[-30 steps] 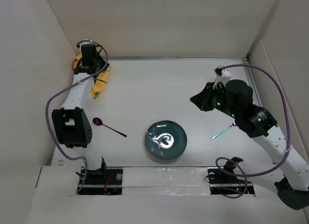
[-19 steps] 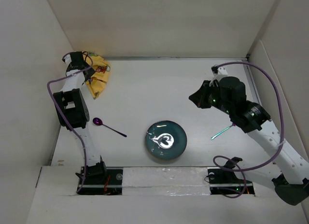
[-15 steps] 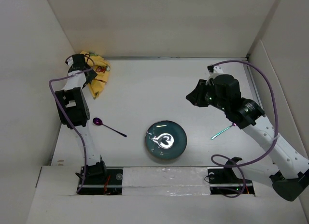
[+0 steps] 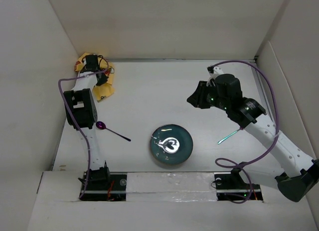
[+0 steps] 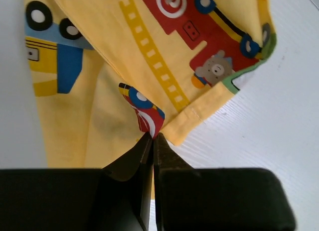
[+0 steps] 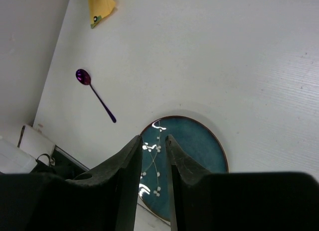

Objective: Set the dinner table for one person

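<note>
The dinner table (image 4: 159,91) is a large white tabletop. My left gripper (image 4: 94,74) is at its far left corner, shut on a fold of the yellow car-print placemat (image 4: 103,89); in the left wrist view the closed fingertips (image 5: 152,136) pinch the cloth (image 5: 149,52) over the table (image 5: 279,116). My right gripper (image 4: 192,99) hangs above the table's middle right, slightly open and empty (image 6: 153,137). A teal plate (image 4: 172,144) lies near the front centre and also shows below the right fingers (image 6: 199,146). A purple spoon (image 4: 112,130) lies left of the plate.
A teal-green utensil (image 4: 229,136) lies right of the plate, under the right arm. White walls enclose the table on the left, back and right. The spoon (image 6: 94,94) and placemat (image 6: 102,7) show far off in the right wrist view.
My left gripper has shifted about at the far left corner with the placemat, which is now bunched around it. My right gripper has moved left and farther back.
</note>
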